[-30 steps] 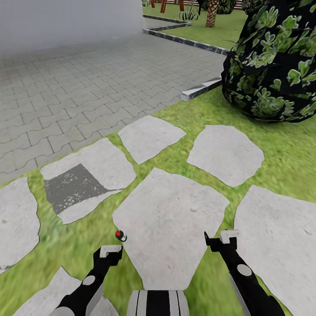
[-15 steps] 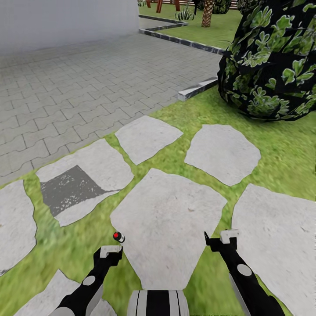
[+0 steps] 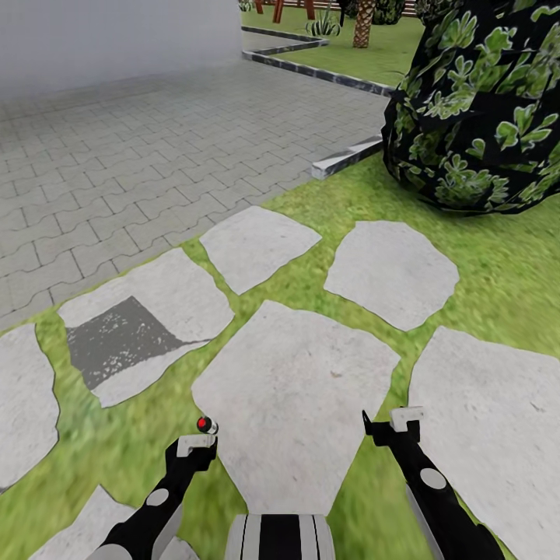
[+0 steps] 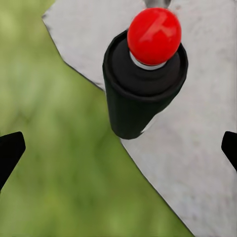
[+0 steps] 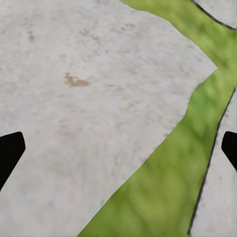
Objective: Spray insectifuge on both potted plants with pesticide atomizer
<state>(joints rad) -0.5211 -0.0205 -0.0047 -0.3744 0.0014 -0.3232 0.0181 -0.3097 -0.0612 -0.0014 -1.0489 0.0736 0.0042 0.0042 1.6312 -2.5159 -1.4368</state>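
Both claws are hanging low over the big pale grey stepping stone (image 3: 295, 404) in the green lawn (image 3: 498, 264). The left claw (image 3: 196, 445) and the right claw (image 3: 404, 421) are standing released, grasping nothing. A dark leafy bush (image 3: 482, 109) is standing well beyond this stone. The pesticide atomizer is in sight.

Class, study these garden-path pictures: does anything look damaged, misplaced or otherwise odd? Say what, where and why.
One stepping stone, ahead and left of the left gripper, carries a dark grey speckled square patch unlike the other pale stones, like a texture fault. Nothing else stands out; the grass and paving look orderly.
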